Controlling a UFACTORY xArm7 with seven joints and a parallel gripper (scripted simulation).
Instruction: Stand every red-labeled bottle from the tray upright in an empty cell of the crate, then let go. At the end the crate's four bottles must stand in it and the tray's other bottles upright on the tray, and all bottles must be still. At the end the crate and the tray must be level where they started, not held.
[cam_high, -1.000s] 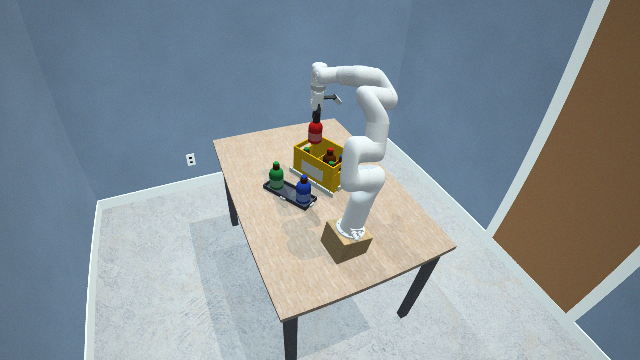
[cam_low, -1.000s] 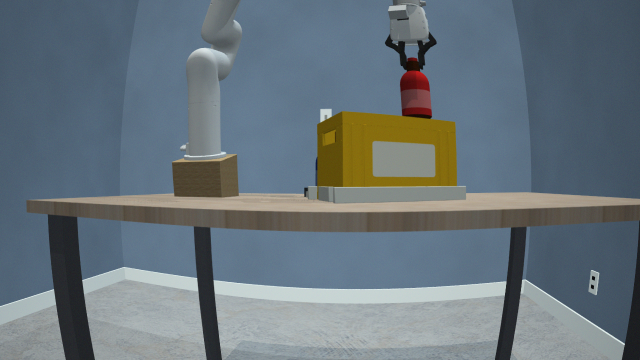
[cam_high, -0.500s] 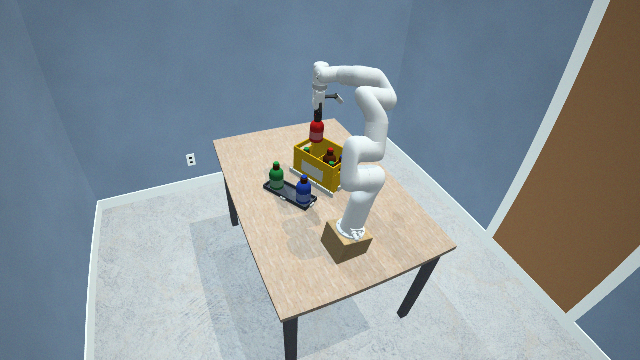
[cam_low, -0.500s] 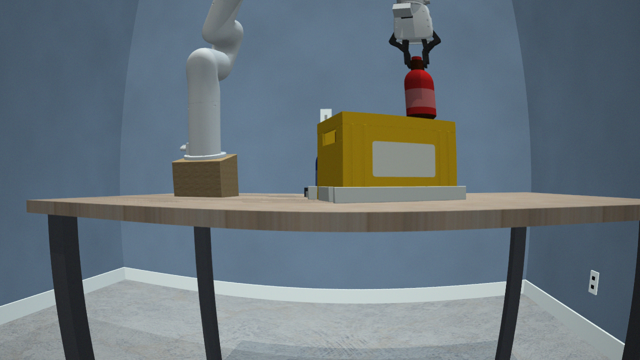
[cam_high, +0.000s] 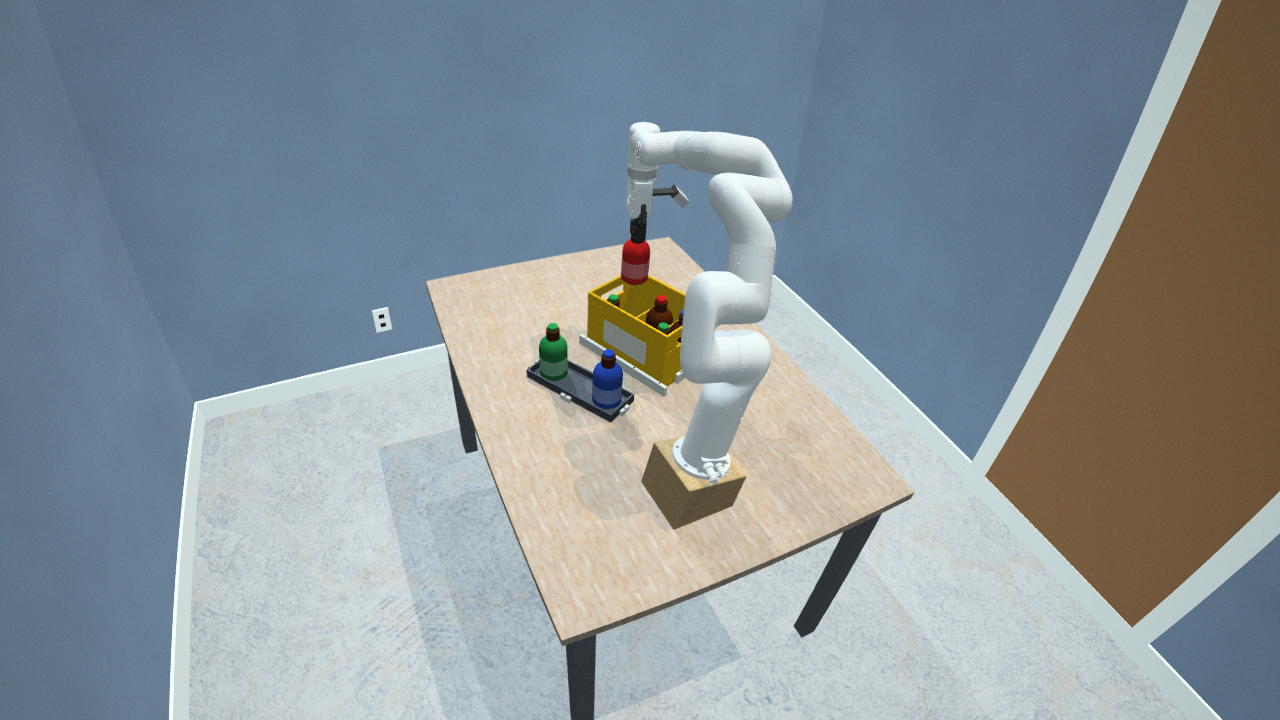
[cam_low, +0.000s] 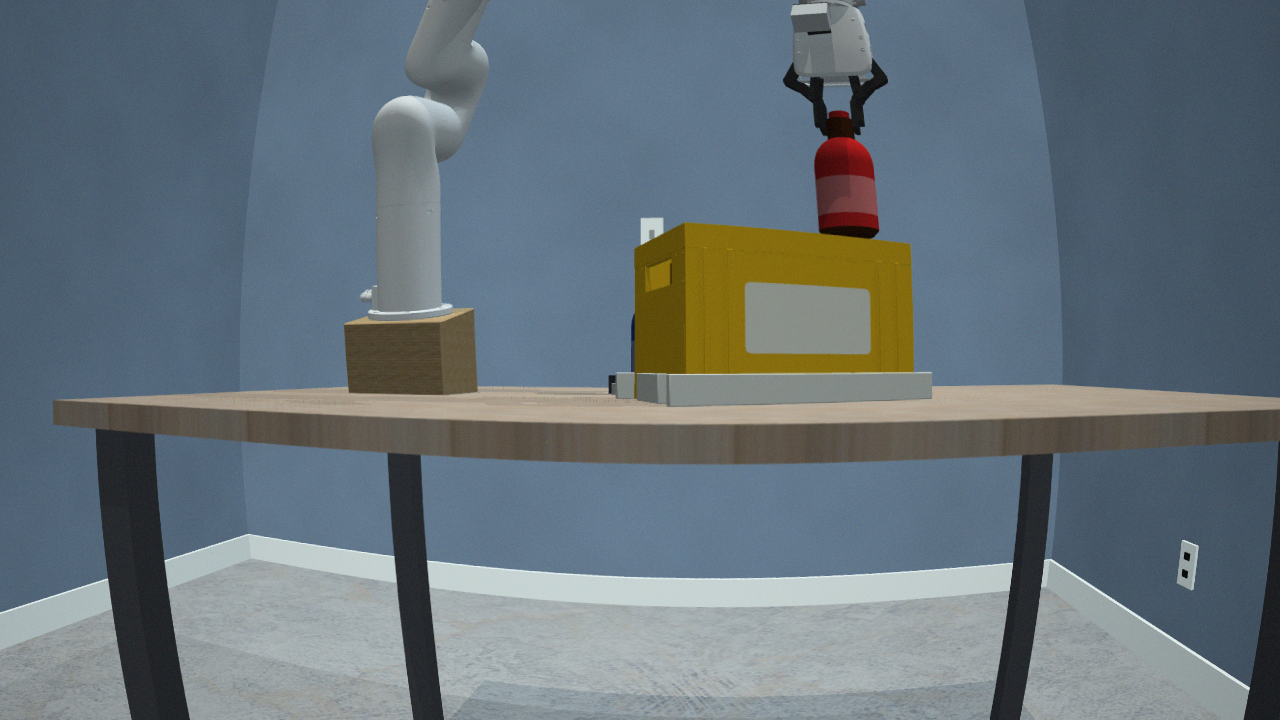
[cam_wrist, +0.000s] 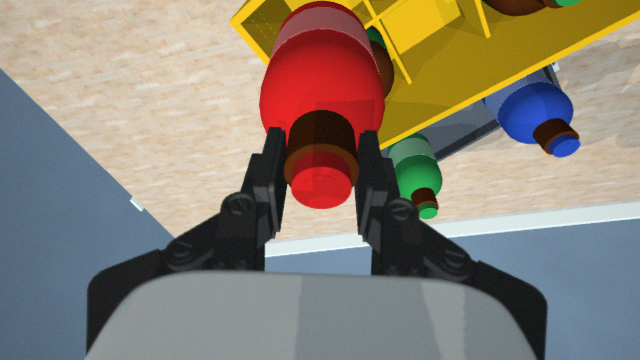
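My gripper (cam_high: 638, 228) (cam_low: 839, 125) (cam_wrist: 321, 152) is shut on the neck of the red-labeled bottle (cam_high: 635, 259) (cam_low: 845, 188) (cam_wrist: 322, 80). The bottle hangs nearly upright above the far end of the yellow crate (cam_high: 601, 320) (cam_low: 716, 304) (cam_wrist: 445, 107). In the top view, the crate holds a red-capped bottle (cam_high: 660, 313), green-capped bottles and a partly hidden blue-capped one. The held bottle hides part of the cells in the wrist view. The black tray (cam_high: 580, 385) bears an upright green bottle (cam_high: 553, 355) (cam_wrist: 419, 170) and an upright blue bottle (cam_high: 607, 383) (cam_wrist: 535, 112).
Pale low strips (cam_high: 637, 370) (cam_low: 796, 387) run along the crate's base. The crate's walls and thin dividers (cam_wrist: 395, 52) stand below the held bottle. The arm's wooden base block (cam_high: 684, 492) (cam_low: 407, 353) stands on the table. The arm hides the crate's near right end in the top view.
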